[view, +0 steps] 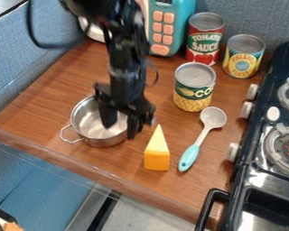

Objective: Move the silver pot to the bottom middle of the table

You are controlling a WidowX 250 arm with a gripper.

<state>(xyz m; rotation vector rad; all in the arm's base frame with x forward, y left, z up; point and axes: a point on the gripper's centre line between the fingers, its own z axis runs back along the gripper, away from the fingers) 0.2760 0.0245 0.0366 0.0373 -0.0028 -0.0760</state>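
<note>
Wood worktop (117, 164), transparent strip along its near edge. Black stove (249, 180) on the right, black handle (212, 196) at its near-left corner, burner (286, 145) with a red centre. Yellow wedge (157, 155) near the front edge, right of the pot, tip pointing away from camera. Spoon (213, 118) just right of the wedge, turquoise handle toward camera, grey bowl at the far end. Silver pot (90, 126) upright at the left part of the worktop, wire handle out to the near left. Claw (120, 129) at the pot's right side, spread: 1 finger over the inside, 1 outside the rim, wall between the 2. Can't tell if either touches. Black arm (124, 58) comes down from the top edge. Behind the spoon, yellow-and-green can (194, 85), upright. Farther back, 2 more upright cans: yellow-blue (242, 58) right, red (204, 38) left. Teal toy (171, 25) with orange buttons at the back, left of the red can.
</note>
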